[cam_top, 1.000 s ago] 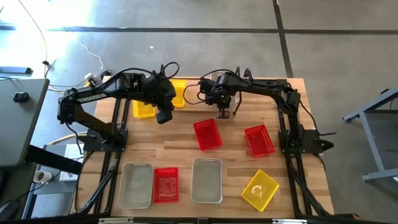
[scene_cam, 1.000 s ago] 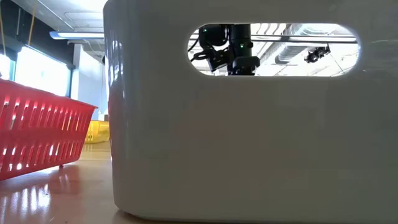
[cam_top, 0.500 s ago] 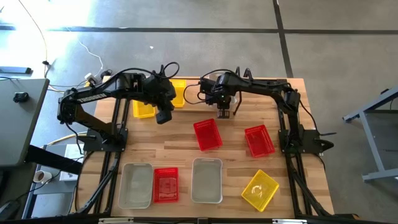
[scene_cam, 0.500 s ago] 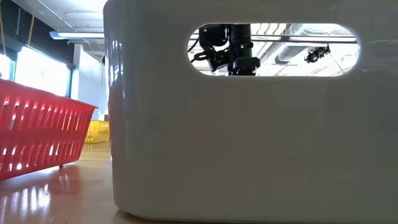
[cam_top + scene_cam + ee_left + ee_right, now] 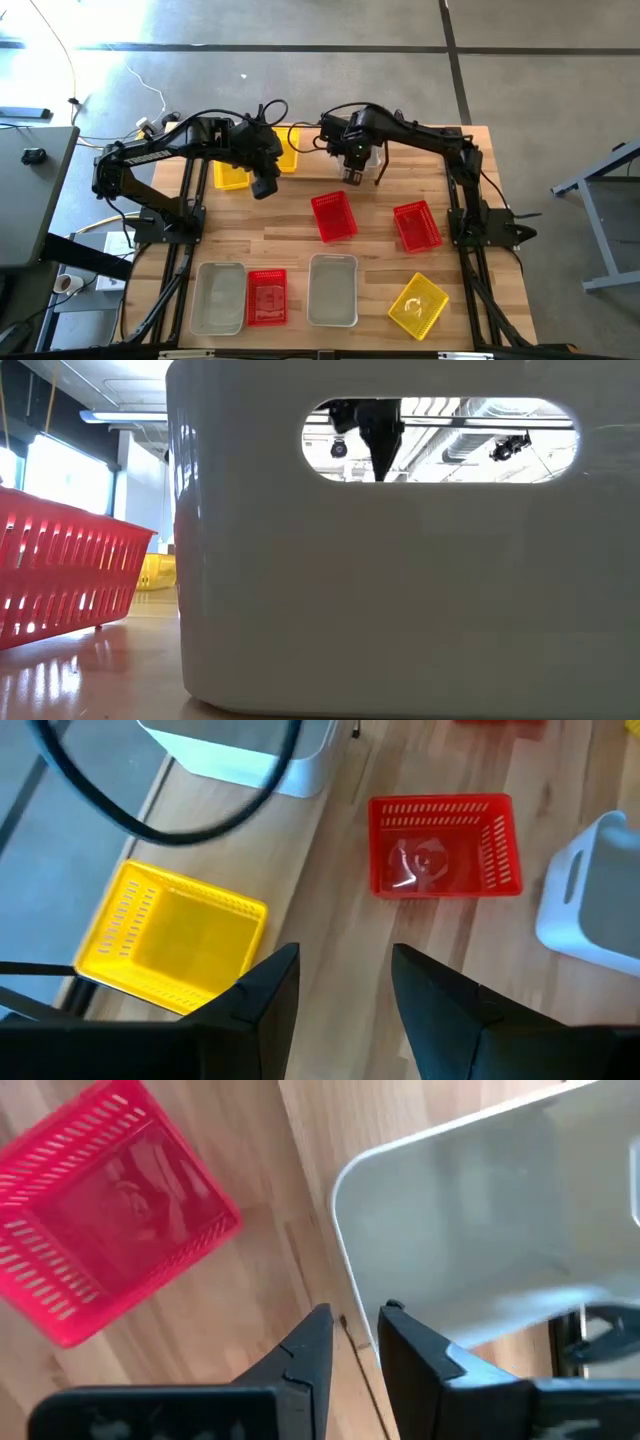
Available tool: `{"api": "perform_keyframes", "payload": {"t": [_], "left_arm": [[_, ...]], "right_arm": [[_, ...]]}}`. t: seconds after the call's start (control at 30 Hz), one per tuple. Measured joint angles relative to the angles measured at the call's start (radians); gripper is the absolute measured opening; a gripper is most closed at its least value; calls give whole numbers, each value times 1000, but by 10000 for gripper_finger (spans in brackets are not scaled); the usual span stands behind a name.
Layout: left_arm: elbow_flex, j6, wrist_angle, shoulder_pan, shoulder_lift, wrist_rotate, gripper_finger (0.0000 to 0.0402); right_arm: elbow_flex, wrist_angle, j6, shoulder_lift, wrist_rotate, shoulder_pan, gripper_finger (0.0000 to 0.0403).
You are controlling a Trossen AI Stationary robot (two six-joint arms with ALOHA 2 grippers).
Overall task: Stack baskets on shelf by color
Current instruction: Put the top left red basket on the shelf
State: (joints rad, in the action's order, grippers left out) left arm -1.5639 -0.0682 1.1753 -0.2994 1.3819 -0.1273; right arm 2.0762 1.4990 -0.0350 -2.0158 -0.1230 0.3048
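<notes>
My right gripper [image 5: 352, 176] [image 5: 355, 1325] hovers open with a narrow gap over the near rim of a grey-white basket [image 5: 372, 155] [image 5: 490, 1240] at the table's far side. A red basket [image 5: 333, 216] [image 5: 100, 1260] lies just nearer. My left gripper [image 5: 264, 187] [image 5: 345, 975] waits open above the bare wood beside a yellow basket [image 5: 232, 172] [image 5: 170, 945]. A second yellow basket [image 5: 287, 150] sits farther back, under the left arm. The black wire shelf cannot be made out under the arms.
Along the near edge rest a grey basket [image 5: 218, 297], a red basket [image 5: 266, 297] [image 5: 445, 845], another grey basket [image 5: 332, 290] that fills the low view [image 5: 400, 590], and a tilted yellow basket [image 5: 418, 305]. One more red basket [image 5: 417, 225] lies on the right.
My right gripper has shifted a little toward the table's left and far edge and has turned, with its arm swinging over. The baskets and my left arm have stayed where they were.
</notes>
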Motion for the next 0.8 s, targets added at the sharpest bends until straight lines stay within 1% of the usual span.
{"api": "perform_keyframes", "payload": {"t": [0.07,0.17,0.23,0.33,0.47,0.8], "left_arm": [[0,-8,-4,7,0,4,149],[0,-32,-24,25,0,5,149],[0,-45,-36,39,8,5,149],[0,-60,-41,60,26,5,149],[0,-63,-57,88,48,13,149],[1,-38,-198,155,146,14,149]], "right_arm": [[44,29,29,0,-11,-4,71],[110,74,62,0,-59,-11,71],[147,69,80,5,-90,-15,71],[178,72,100,36,-104,-18,71],[188,73,181,94,-145,-18,71],[187,72,347,241,-279,-20,71]]}}
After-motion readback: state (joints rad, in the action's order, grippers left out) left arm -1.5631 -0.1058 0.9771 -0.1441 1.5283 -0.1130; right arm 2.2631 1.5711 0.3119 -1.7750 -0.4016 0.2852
